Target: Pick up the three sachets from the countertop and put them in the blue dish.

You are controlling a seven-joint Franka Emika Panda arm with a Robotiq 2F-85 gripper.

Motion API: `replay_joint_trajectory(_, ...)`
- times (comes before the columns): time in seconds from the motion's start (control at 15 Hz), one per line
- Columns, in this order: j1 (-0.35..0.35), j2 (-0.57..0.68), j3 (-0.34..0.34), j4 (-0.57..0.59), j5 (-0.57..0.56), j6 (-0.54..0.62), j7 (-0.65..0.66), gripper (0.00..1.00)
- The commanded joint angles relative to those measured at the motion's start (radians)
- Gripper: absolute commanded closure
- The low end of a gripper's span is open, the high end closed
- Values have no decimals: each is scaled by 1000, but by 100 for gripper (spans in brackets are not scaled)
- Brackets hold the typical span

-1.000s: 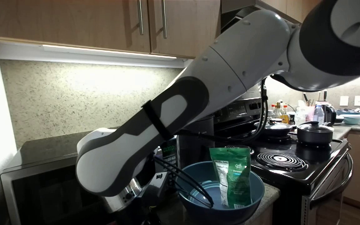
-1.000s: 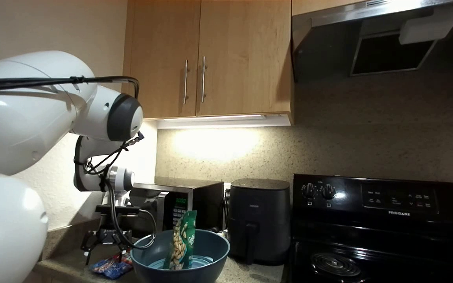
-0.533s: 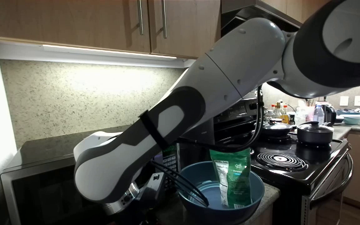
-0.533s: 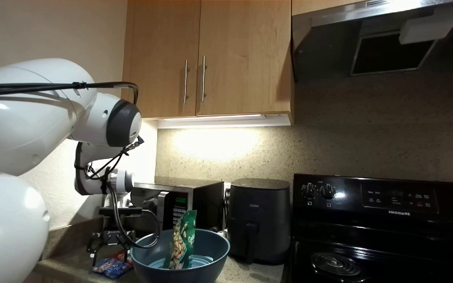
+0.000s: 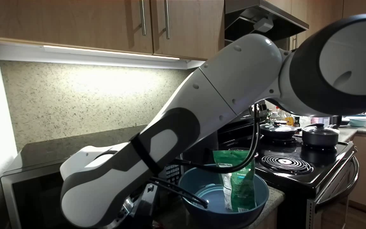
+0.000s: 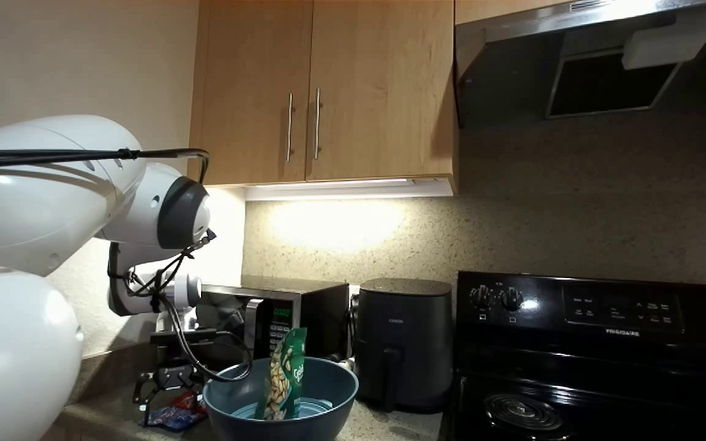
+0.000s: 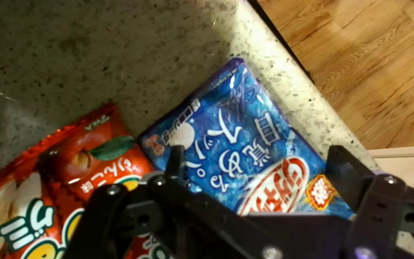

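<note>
Over the last second the arm [image 5: 233, 73] has sunk lower in both exterior views, bringing the pincer [image 7: 259, 162] nearer the bench [image 7: 84, 72]. Closest in the wrist view, the pincer's fingers [image 7: 345, 169] stand apart, with a blue sachet [image 7: 228, 151] showing between them; whether they touch it, I cannot tell. The blue sachet lies flat and glossy on the bench, purple-edged, with white Japanese characters and a red-and-white oval. Just beside it lies a shiny red sachet [image 7: 74, 169], printed with apples and a green leaf. Near these, the round blue dish [image 6: 327, 383], paler inside, holds a tall green sachet [image 6: 288, 383] that leans, nuts showing on one face. Farther back stand a microwave [image 6: 316, 321] and a black air fryer [image 6: 403, 340].
</note>
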Motion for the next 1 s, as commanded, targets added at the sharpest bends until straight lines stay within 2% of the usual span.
replay_joint_trajectory(0.0, 5, 25, -9, 35, -19, -28, -9, 26)
replay_joint_trajectory(0.53, -9, 2, -19, 27, -4, -17, -16, 76)
replay_joint_trajectory(0.67, -9, -12, -21, 29, -1, -28, -5, 80)
replay_joint_trajectory(0.87, -4, -79, -24, 21, -1, -88, 12, 94)
replay_joint_trajectory(0.93, -9, -100, -19, 16, 8, -105, 9, 95)
